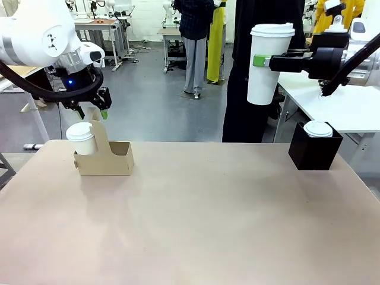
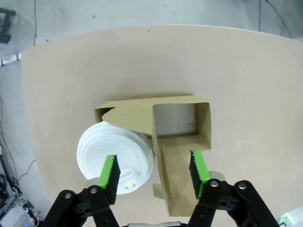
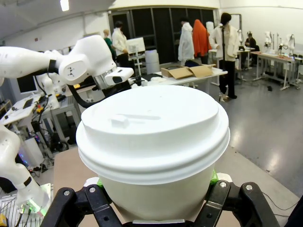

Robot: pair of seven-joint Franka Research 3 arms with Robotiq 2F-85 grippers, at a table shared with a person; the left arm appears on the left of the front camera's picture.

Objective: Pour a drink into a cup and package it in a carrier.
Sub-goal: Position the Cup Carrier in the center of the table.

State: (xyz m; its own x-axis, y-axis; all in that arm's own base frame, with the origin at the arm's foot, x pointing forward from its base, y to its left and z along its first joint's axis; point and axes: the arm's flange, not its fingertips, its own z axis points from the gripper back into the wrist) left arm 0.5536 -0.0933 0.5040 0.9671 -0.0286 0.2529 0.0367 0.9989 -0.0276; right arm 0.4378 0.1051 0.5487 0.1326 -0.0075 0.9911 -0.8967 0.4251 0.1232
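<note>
The tan carrier [image 1: 113, 160] stands at the table's far left, and a short lidded white cup [image 1: 81, 138] fills its left slot. My left gripper [image 1: 92, 111] hangs open just above the carrier's upright handle. In the left wrist view the gripper [image 2: 152, 158] straddles the carrier [image 2: 180, 142], one green pad over the short cup's lid [image 2: 116, 158]. My right gripper [image 1: 264, 60] is shut on the tall white cup [image 1: 270, 62], lidded and held high at the far right. That cup [image 3: 151, 142] fills the right wrist view between the green pads [image 3: 214, 177]. The drink is out of view.
A black box [image 1: 314, 151] stands at the table's far right with a lidded white cup [image 1: 318, 129] in it. A person in dark clothes [image 1: 243, 107] stands at the far edge behind the raised cup. A white table [image 1: 350, 107] lies beyond the right side.
</note>
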